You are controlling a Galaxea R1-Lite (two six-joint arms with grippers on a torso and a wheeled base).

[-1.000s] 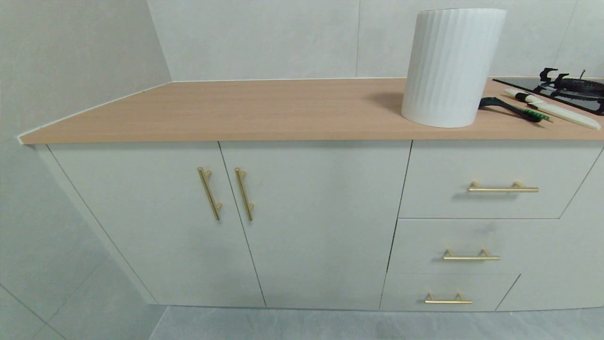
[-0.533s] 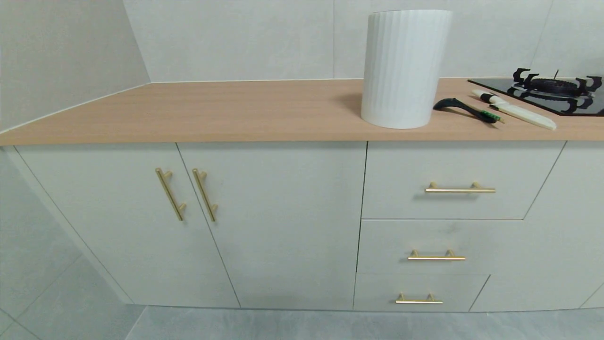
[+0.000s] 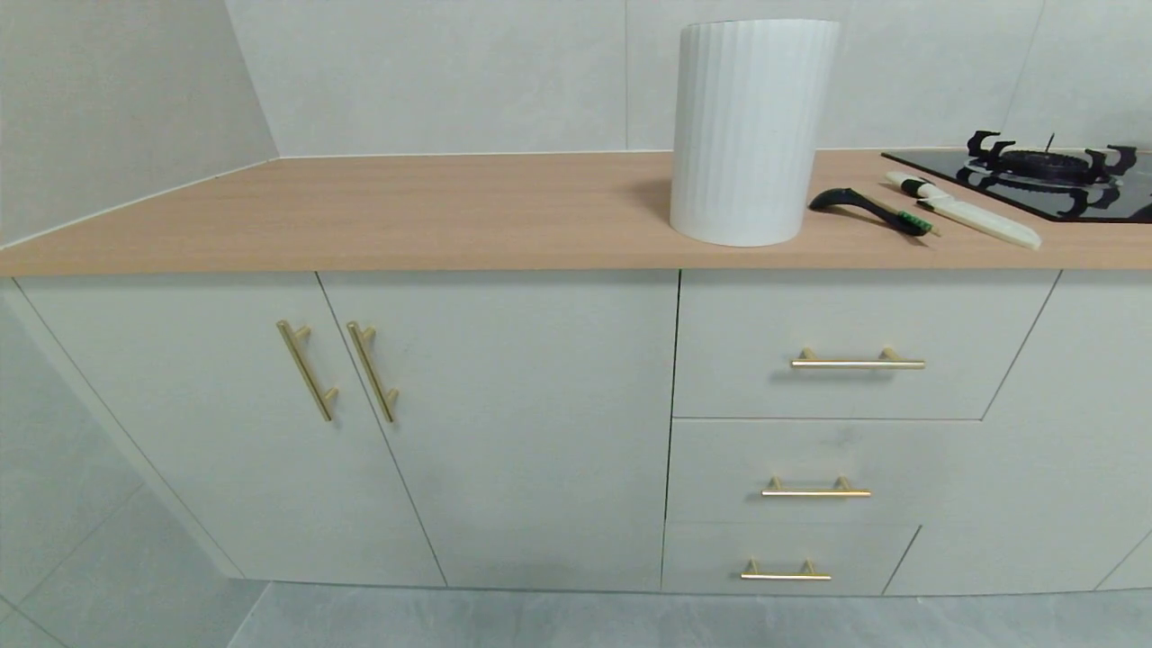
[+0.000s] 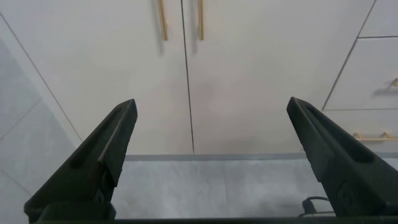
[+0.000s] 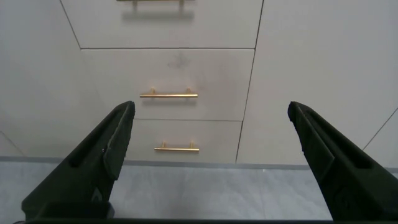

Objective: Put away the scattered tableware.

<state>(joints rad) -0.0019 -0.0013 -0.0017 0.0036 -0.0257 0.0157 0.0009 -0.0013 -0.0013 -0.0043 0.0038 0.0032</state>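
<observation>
A black-handled utensil and a white knife lie on the wooden countertop, between a white ribbed canister and the hob; the left gripper is spread wide before the cabinet doors; the right gripper, likewise spread, faces the drawers

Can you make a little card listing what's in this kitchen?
Surface: wooden counter, above two doors and three drawers, all shut
Holder: tall white ribbed tub, upright on counter
Tableware: black tool and white knife lying beside tub, near stove
Hands: left hand open, low before doors; right hand open, low before drawers
</observation>
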